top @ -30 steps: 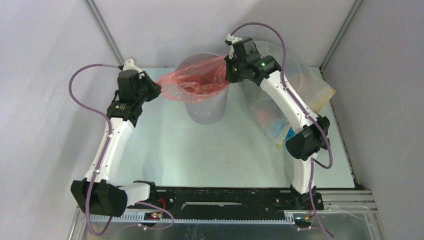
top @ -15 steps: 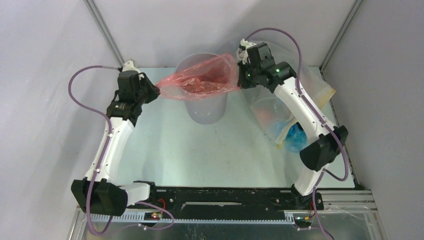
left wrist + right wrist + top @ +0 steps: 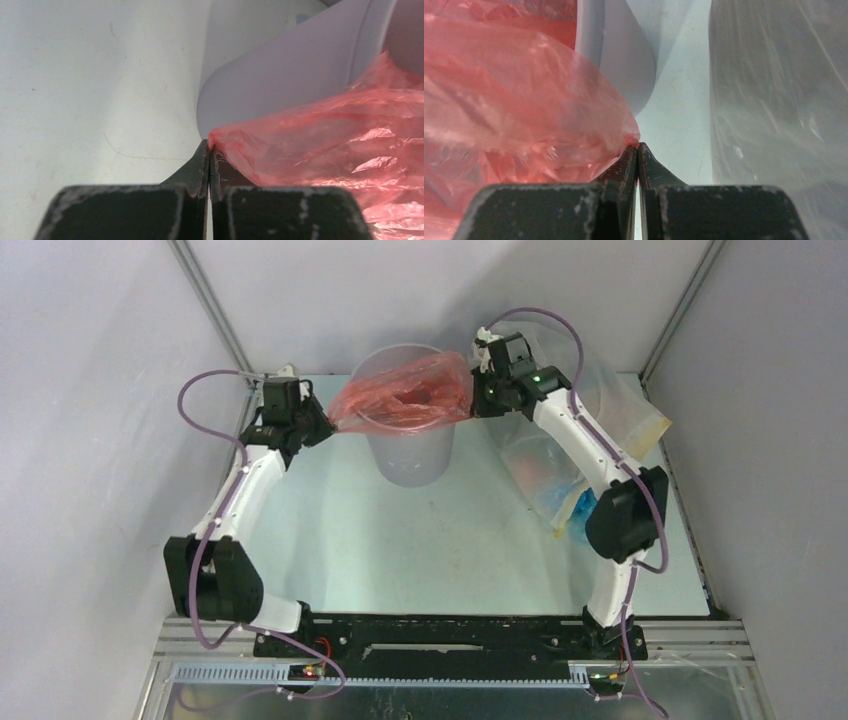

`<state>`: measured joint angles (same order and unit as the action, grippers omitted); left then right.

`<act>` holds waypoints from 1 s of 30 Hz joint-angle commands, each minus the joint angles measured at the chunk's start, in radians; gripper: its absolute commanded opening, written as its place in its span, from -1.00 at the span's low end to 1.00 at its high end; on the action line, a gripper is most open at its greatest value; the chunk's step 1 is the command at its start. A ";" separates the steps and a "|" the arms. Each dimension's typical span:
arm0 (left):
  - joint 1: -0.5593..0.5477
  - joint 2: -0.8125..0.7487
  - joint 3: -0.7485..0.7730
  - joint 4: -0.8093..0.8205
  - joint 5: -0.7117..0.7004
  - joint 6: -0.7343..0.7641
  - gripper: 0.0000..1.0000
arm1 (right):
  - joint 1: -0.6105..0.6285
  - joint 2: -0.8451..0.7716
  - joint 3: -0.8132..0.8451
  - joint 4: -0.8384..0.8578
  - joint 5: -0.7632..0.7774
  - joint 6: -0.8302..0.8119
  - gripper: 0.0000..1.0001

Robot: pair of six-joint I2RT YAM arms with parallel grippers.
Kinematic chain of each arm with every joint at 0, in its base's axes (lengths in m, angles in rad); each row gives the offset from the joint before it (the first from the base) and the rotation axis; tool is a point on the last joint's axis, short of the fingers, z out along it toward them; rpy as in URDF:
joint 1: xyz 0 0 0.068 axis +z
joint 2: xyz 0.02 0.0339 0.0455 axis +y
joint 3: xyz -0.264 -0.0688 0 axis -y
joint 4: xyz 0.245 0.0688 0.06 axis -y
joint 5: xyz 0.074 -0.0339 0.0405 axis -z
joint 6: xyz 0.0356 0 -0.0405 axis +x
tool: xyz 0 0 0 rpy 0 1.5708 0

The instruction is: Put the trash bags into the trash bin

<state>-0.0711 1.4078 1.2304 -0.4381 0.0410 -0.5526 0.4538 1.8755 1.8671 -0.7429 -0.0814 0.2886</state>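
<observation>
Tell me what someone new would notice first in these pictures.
The red-pink trash bag stands out, stretched across the mouth of the pale trash bin at the far middle of the table. The left gripper and right gripper each pinch one end, jaws shut on the plastic. A large clear stuffed bag lies at the far right.

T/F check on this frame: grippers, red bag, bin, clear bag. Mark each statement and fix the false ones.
1. The left gripper and the right gripper are each shut on an edge of the red bag. True.
2. The bin stands upright on the table. True.
3. The red bag lies crumpled on the table beside the bin. False: it is held stretched across the bin's mouth.
4. The clear stuffed bag sits on the left arm's side. False: it is on the right, behind the right arm.
</observation>
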 commanded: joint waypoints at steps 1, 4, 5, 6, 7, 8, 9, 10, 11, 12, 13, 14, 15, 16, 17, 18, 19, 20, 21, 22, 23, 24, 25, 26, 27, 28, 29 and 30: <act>0.011 0.053 0.060 0.053 0.037 -0.001 -1.00 | -0.016 0.074 0.100 0.037 -0.009 -0.001 -0.87; 0.012 0.067 0.078 0.052 0.048 0.009 -1.00 | -0.018 0.078 0.098 0.040 -0.025 -0.003 -0.84; 0.012 0.064 0.077 0.050 0.046 0.011 -1.00 | -0.018 0.075 0.094 0.038 -0.025 -0.003 -0.82; 0.013 0.061 0.074 0.050 0.042 0.013 -1.00 | -0.019 0.071 0.091 0.037 -0.026 -0.003 -0.79; 0.014 0.060 0.072 0.050 0.040 0.016 -1.00 | -0.022 0.067 0.089 0.034 -0.031 -0.005 -0.72; 0.017 0.060 0.068 0.050 0.042 0.018 -1.00 | -0.027 0.060 0.088 0.032 -0.039 -0.006 -0.64; 0.020 0.061 0.067 0.050 0.047 0.021 -0.98 | -0.032 0.050 0.087 0.031 -0.050 -0.011 -0.57; 0.023 0.060 0.068 0.050 0.053 0.023 -0.95 | -0.036 0.034 0.083 0.034 -0.060 -0.018 -0.51; 0.025 0.057 0.067 0.050 0.062 0.025 -0.92 | -0.041 0.017 0.076 0.041 -0.067 -0.027 -0.45; 0.026 0.052 0.068 0.050 0.067 0.030 -0.91 | -0.045 -0.003 0.066 0.056 -0.074 -0.039 -0.38; 0.028 0.046 0.070 0.051 0.068 0.034 -0.89 | -0.051 -0.024 0.054 0.069 -0.081 -0.050 -0.32; 0.029 0.038 0.072 0.052 0.067 0.038 -0.89 | -0.056 -0.045 0.042 0.080 -0.090 -0.060 -0.26; 0.029 0.031 0.073 0.051 0.065 0.042 -0.88 | -0.063 -0.064 0.033 0.089 -0.106 -0.068 -0.21; 0.031 0.025 0.075 0.052 0.059 0.046 -0.88 | -0.070 -0.079 0.024 0.101 -0.122 -0.075 -0.18; 0.033 0.019 0.076 0.051 0.057 0.048 -0.88 | -0.076 -0.094 0.018 0.113 -0.138 -0.081 -0.13; 0.034 0.015 0.077 0.050 0.057 0.048 -0.88 | -0.083 -0.112 0.014 0.126 -0.157 -0.086 -0.09; 0.034 0.013 0.079 0.050 0.058 0.049 -0.88 | -0.087 -0.122 0.013 0.139 -0.169 -0.093 -0.02; 0.034 0.014 0.081 0.051 0.062 0.050 -0.89 | -0.090 -0.132 0.015 0.155 -0.184 -0.100 0.05; 0.034 0.018 0.083 0.051 0.066 0.052 -0.89 | -0.092 -0.139 0.018 0.172 -0.198 -0.111 0.12; 0.035 0.022 0.084 0.050 0.068 0.053 -0.89 | -0.095 -0.145 0.023 0.188 -0.210 -0.123 0.19; 0.036 0.026 0.086 0.051 0.072 0.053 -0.90 | -0.096 -0.145 0.034 0.202 -0.219 -0.135 0.25; 0.035 0.030 0.088 0.052 0.074 0.052 -0.90 | -0.100 -0.144 0.049 0.218 -0.234 -0.147 0.32; 0.035 0.033 0.090 0.052 0.078 0.054 -0.91 | -0.105 -0.135 0.066 0.229 -0.260 -0.149 0.35; 0.035 0.037 0.092 0.053 0.083 0.054 -0.91 | -0.113 -0.119 0.092 0.237 -0.289 -0.145 0.36; 0.035 0.041 0.096 0.054 0.085 0.054 -0.91 | -0.121 -0.096 0.126 0.239 -0.315 -0.135 0.36; 0.036 0.045 0.100 0.055 0.087 0.054 -0.91 | -0.128 -0.065 0.164 0.238 -0.341 -0.122 0.35; 0.036 0.049 0.102 0.056 0.088 0.055 -0.91 | -0.132 -0.034 0.209 0.229 -0.367 -0.110 0.35; 0.036 0.053 0.105 0.056 0.089 0.057 -0.92 | -0.134 0.003 0.258 0.214 -0.375 -0.102 0.35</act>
<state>-0.0425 1.4609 1.2873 -0.4114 0.1055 -0.5217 0.3393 1.7847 1.9732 -0.5777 -0.3462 0.1757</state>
